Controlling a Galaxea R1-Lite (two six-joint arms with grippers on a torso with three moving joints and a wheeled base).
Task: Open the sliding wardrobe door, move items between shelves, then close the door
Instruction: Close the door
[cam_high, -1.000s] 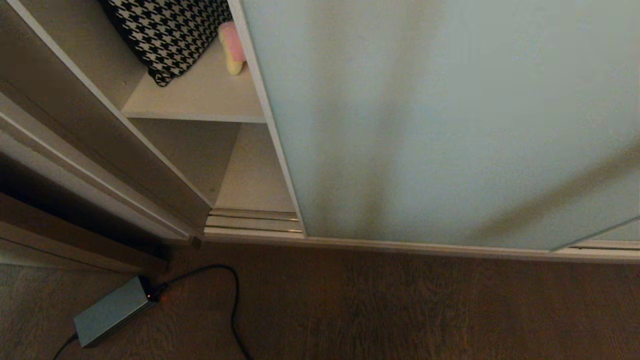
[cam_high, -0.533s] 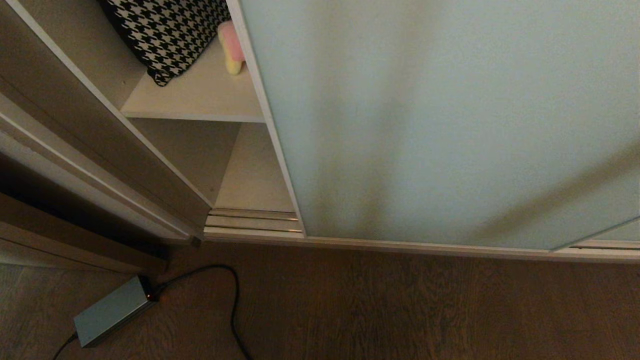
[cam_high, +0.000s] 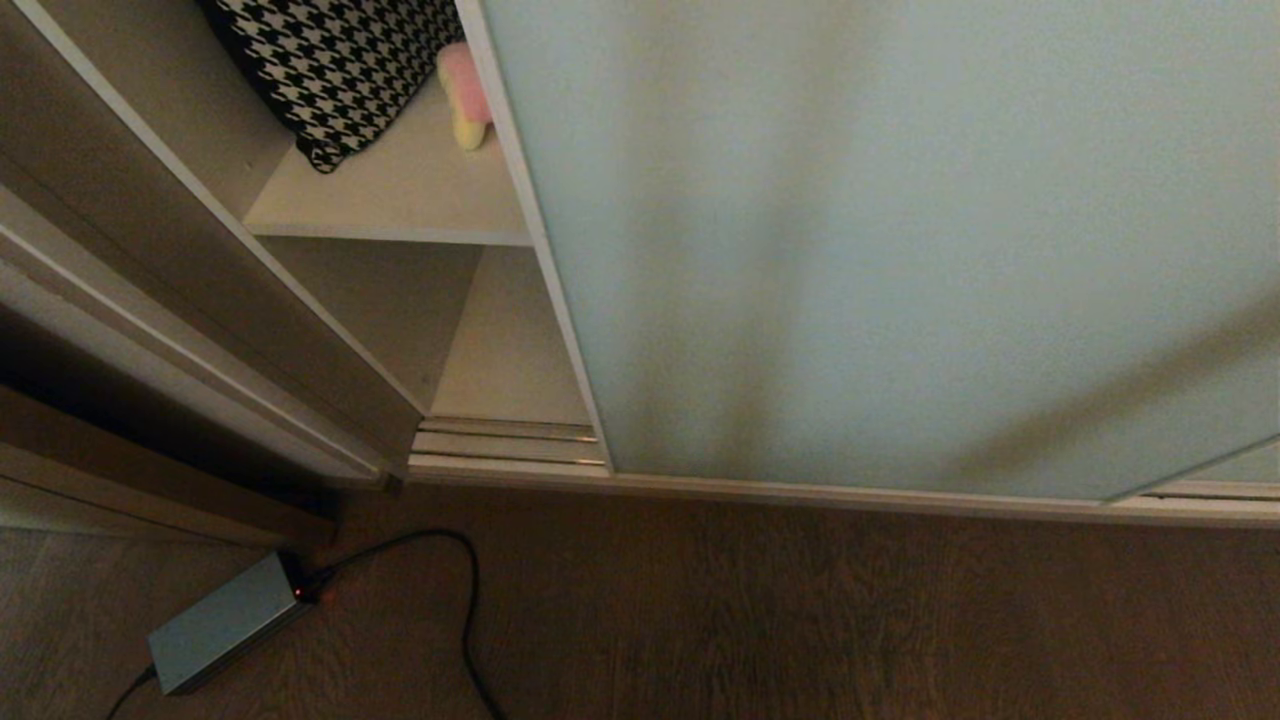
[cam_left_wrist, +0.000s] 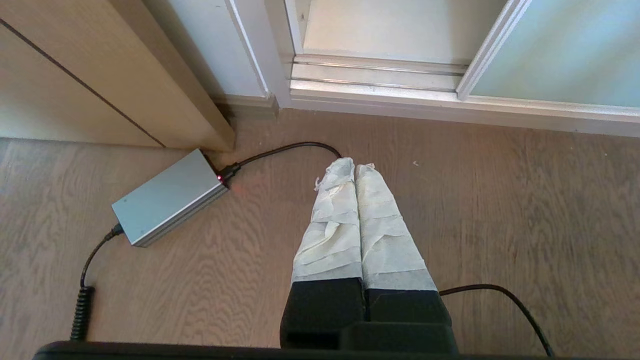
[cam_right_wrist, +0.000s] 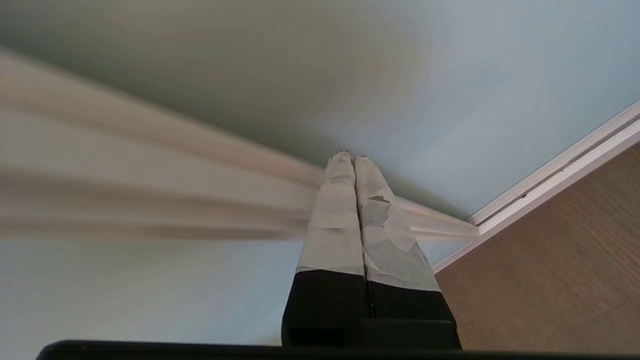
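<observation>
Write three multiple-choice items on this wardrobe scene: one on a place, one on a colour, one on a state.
1. The houndstooth cushion lies: A) on the floor B) on the upper shelf C) on the door track
2. The sliding wardrobe door glass is: A) pale blue-green B) red C) black
3. The left claw is: A) wide open B) holding a toy C) shut, empty

B: it rests on the board beside the yellow-pink toy.
A: frosted pale panel.
C: taped fingers together above the floor.
</observation>
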